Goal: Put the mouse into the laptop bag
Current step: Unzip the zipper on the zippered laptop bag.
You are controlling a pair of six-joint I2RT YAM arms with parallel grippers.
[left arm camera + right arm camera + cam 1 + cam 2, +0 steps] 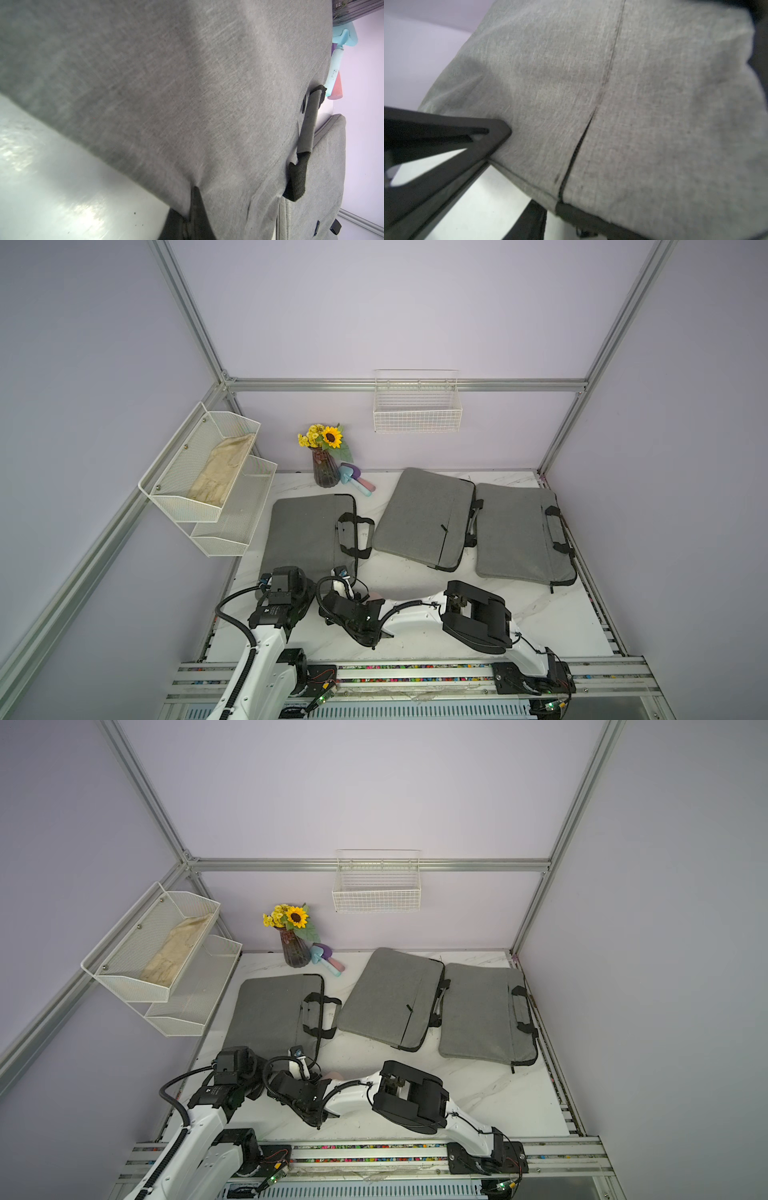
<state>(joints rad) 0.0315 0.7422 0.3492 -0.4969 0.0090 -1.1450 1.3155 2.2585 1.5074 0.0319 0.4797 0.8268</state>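
Looking down on a white marble table (540, 614) with three grey bags laid side by side. Working on the laptop bag (303, 531) at the robot's left, its handle side facing the middle bag (424, 518). Both arms crowded at its near edge in both top views.

Left gripper (192, 199): pinched fully closed on a pucker of the bag's grey fabric at that near edge, with bare table showing just beside the pinch in the left wrist view.

Right gripper (522, 169): reaching across from the robot's right to the bag's near corner. Jaws part-way apart, upper finger (483, 135) resting on the fabric, not far from the dark slit (577, 149) of the zip opening, and the bag's edge sitting in the gap. Can't tell whether it's actually gripping anything, tbh.

As for the mouse (376, 595): probably that pale pinkish bit peeking out on the table just beside the right wrist, outside the bag and near its corner. Mostly hidden by the arm, so can't swear to it.

Also a vase (325, 472) with a sunflower by the back wall.
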